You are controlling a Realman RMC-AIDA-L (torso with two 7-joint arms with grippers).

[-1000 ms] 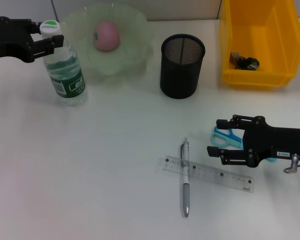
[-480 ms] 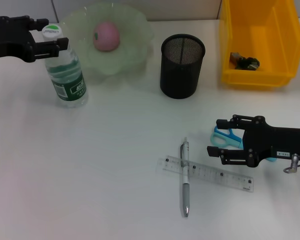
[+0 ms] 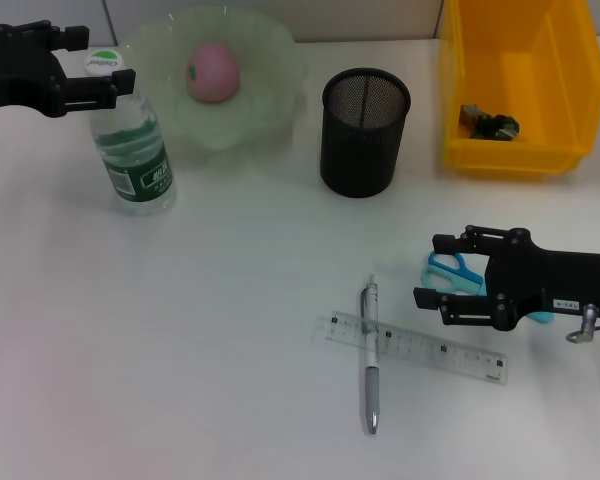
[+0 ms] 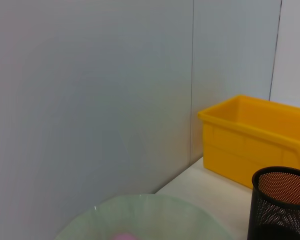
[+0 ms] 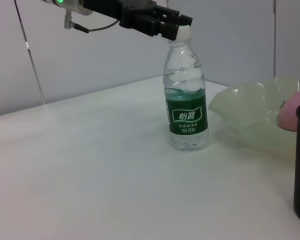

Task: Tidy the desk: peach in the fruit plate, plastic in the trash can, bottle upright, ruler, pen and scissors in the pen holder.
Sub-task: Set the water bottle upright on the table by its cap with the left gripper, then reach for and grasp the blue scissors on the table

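The clear plastic water bottle with the green label (image 3: 132, 138) now stands straight on the white desk (image 3: 180, 330), just beside the pale green fruit plate (image 3: 270, 60). A second ago it leaned with the left gripper (image 3: 95, 75) clamped on its white cap; now those fingers have spread and sit either side of the cap, seemingly no longer pinching it. I'd judge the bottle step done, with the arm free to pull away.

The pink peach (image 3: 213, 71) lies in that plate already. Further from the plate stands the black mesh pen holder (image 3: 365, 130), nothing visible inside it, and beyond that the yellow plastic bin (image 3: 520, 85) with a dark crumpled scrap (image 3: 488, 124) in it.

Well away from the plate, toward the front, the silver pen (image 3: 369, 352) lies across the clear plastic ruler (image 3: 410, 348). The right gripper (image 3: 430, 272) hangs with its fingers wide above the blue-handled scissors (image 3: 454, 272), unmoved, not closed on them yet
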